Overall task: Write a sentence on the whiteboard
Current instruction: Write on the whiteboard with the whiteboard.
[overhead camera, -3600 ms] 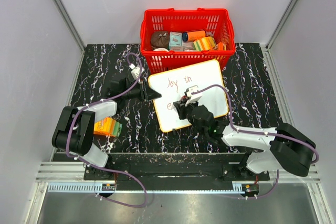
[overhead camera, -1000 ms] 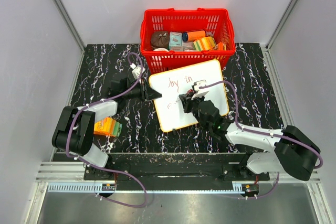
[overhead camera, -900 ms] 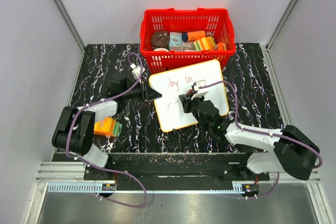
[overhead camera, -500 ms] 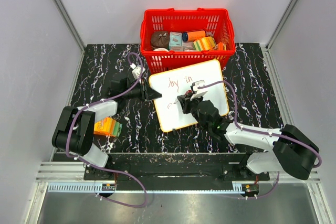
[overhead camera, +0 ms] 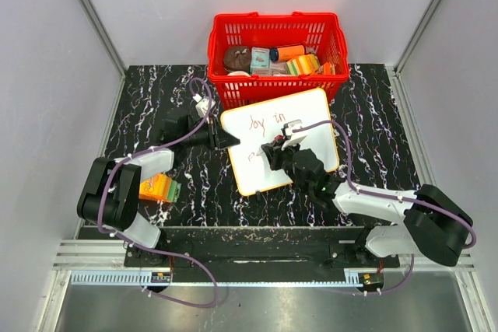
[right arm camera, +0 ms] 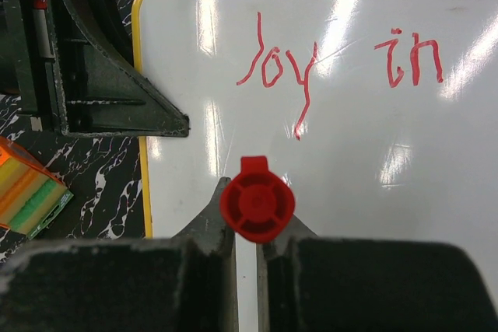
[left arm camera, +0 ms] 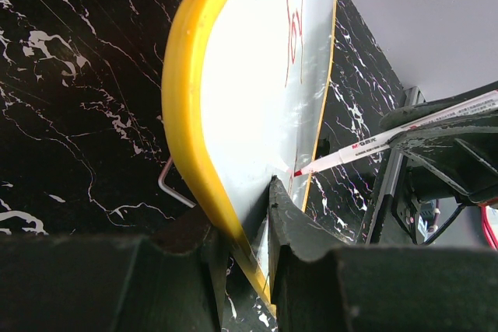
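Mid-frame, below the red basket [overhead camera: 272, 18], the whiteboard [overhead camera: 311, 110] has its left rim pinched by the left gripper [left arm camera: 245, 215], likely to steady it against pen pressure. The right gripper [right arm camera: 247, 227] clamps the marker [right arm camera: 257, 206], tip low-left for the sentence's [right arm camera: 300, 91] second line

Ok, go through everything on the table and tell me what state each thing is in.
whiteboard: clamped at its left edge
sentence: "joy in" written, second line barely begun
marker: uncapped, tip at the board
left gripper: shut on whiteboard
right gripper: shut on marker
red basket: upright, full of items
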Controlling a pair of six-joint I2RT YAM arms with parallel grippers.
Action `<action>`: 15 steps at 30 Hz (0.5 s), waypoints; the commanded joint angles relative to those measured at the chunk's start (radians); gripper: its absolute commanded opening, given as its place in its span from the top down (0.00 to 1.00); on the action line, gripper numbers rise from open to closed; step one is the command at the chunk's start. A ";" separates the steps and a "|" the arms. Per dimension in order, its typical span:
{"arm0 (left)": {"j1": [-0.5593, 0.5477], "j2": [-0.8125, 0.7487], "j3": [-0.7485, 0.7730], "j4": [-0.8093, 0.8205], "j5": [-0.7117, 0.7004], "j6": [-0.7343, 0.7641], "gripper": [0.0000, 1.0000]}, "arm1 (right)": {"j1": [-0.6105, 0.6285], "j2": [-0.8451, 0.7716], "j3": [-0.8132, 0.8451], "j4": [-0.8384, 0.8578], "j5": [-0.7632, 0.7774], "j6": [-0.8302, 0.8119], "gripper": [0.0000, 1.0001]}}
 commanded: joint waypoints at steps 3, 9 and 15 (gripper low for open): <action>-0.028 0.031 -0.001 -0.067 -0.136 0.201 1.00 | -0.007 -0.017 -0.017 -0.009 -0.022 0.009 1.00; -0.028 0.031 -0.001 -0.068 -0.138 0.202 1.00 | -0.006 -0.036 -0.029 -0.024 -0.018 0.006 1.00; -0.028 0.030 0.000 -0.070 -0.138 0.202 1.00 | -0.007 -0.050 -0.040 -0.035 0.010 0.003 1.00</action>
